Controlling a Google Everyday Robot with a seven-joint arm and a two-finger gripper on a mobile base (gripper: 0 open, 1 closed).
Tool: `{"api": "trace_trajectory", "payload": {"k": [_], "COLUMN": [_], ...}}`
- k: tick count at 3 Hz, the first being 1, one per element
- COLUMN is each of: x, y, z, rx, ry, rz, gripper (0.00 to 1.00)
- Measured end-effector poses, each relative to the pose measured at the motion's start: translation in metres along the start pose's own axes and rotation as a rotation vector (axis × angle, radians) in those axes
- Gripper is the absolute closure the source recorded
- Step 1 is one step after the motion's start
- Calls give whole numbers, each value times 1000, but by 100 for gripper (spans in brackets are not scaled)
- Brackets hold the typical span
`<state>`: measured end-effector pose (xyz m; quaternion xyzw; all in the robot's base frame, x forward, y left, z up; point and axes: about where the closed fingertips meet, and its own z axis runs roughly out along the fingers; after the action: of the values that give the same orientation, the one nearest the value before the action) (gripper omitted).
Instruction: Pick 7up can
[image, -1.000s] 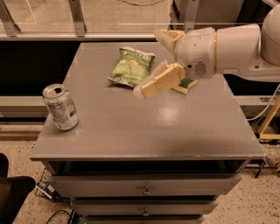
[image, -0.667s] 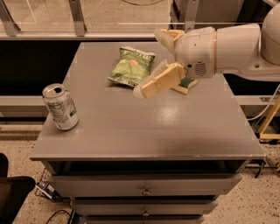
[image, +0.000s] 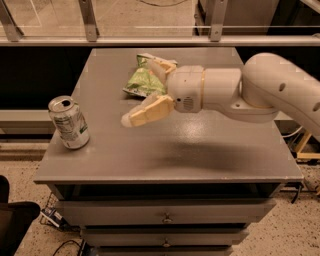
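My gripper (image: 140, 91) hangs over the middle of the table (image: 210, 150), fingers (image: 147, 111) spread wide and grasping nothing, with the chip bag (image: 141, 84) just past it on the far side. The 7up can (image: 69, 123) stands at the near left edge, well apart from me. I judge I should travel left and nearer, drop to mid-can height, and straddle it squarely. Then I close gently, since a nudge could tip it off the edge.
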<state>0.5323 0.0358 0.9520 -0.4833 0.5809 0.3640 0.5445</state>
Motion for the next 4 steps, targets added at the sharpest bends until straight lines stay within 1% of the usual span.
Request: {"api": "trace_trajectory", "payload": {"k": [1,2,3,4], "x": [18,36,48,51], "y": [5,12,21,41], "z": [45,79,103,132], "rx": [-37,-66,-96,-166], "ry": [-23,-14,-1,-27], "rz": [15,15,20,44], "gripper": [0,0,0,0]}}
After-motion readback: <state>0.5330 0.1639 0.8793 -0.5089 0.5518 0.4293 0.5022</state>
